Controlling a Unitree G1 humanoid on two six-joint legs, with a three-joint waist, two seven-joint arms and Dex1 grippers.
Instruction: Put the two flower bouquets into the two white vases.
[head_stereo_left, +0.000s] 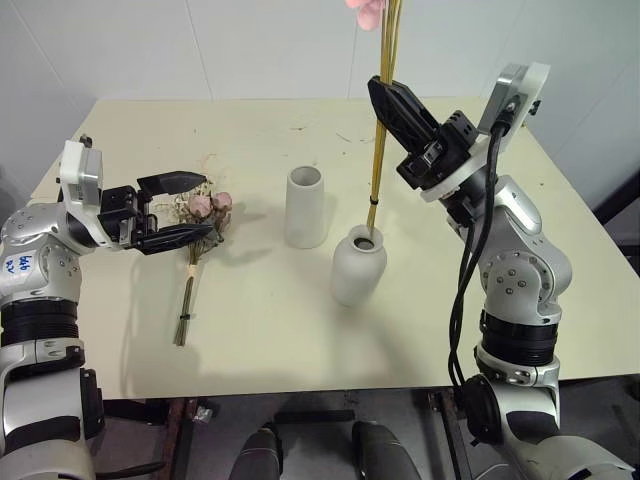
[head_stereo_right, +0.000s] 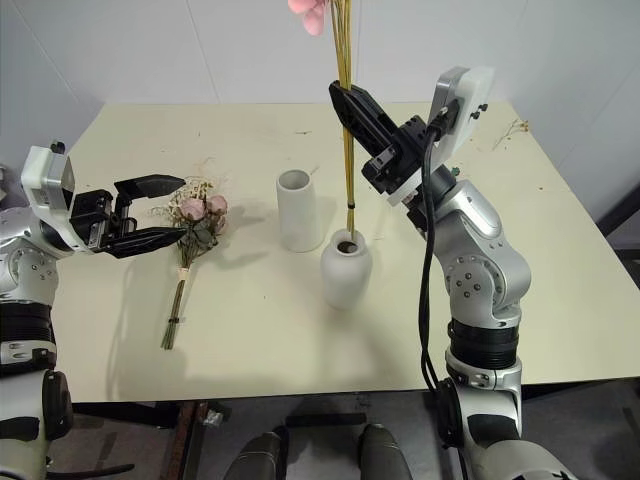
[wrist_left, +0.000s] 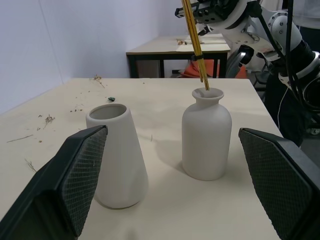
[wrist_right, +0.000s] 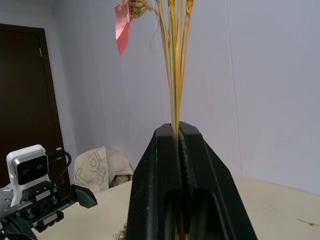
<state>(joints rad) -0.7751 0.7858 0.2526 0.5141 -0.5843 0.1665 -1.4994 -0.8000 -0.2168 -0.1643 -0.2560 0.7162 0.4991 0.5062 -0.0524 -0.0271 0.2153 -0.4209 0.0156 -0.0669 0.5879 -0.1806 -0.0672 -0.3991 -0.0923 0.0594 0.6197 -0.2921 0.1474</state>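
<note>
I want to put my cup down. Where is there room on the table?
Room: the table's near strip in front of the round vase, and the far edge. Crowded: the middle, with the tall vase, rose bouquet and both hands.

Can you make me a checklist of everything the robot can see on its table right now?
Surface: cream table, small dried crumbs scattered.
Job's things: wheat bunch with stem ends in the round vase; rose bunch lying flat; tall vase has nothing in it.
Clutter: nothing seen beyond the crumbs.
Grippers: right gripper shut on the wheat stems; left gripper open beside the roses.
Cables: black cable along the right arm.
Surroundings: white walls; another table behind.
</note>
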